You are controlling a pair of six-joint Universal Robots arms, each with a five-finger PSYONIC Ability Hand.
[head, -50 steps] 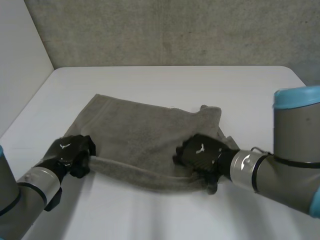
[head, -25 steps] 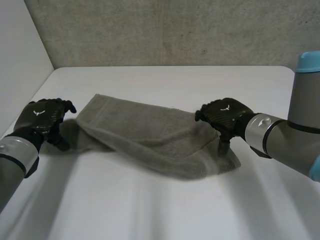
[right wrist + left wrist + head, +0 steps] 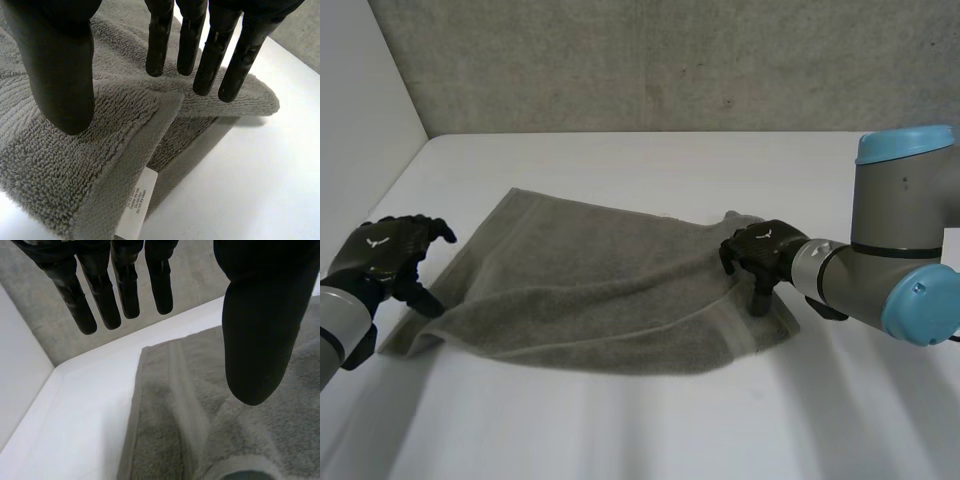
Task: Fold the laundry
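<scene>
So there's just one towel (image 3: pixel 590 300) here, plus two hands and one white table (image 3: pixel 670 160). It's a grey terry towel lying roughly mid-table, a bit toward the near side, doubled over on itself so it makes a wide, slightly crooked shape with a flat woven band along its edges. It's not super tidy: in the right wrist view the upper layer's hemmed edge sits across the lower layer, and the lower layer's corner pokes out past it. One small white care label (image 3: pixel 137 200) hangs off that hem, print too small to read. The left hand (image 3: pixel 390 250) is at the towel's left end, right by the near-left corner; its wrist view shows the fingers (image 3: pixel 102 295) straight and well apart from the thumb (image 3: pixel 260 340), holding nothing. The right hand (image 3: pixel 760 250) is over the towel's right end, fingers (image 3: pixel 160 40) straight and pointing down at the cloth, thumb (image 3: pixel 62 65) off to the side, also gripping nothing. Whether those fingertips actually touch the terry is hard to tell.
</scene>
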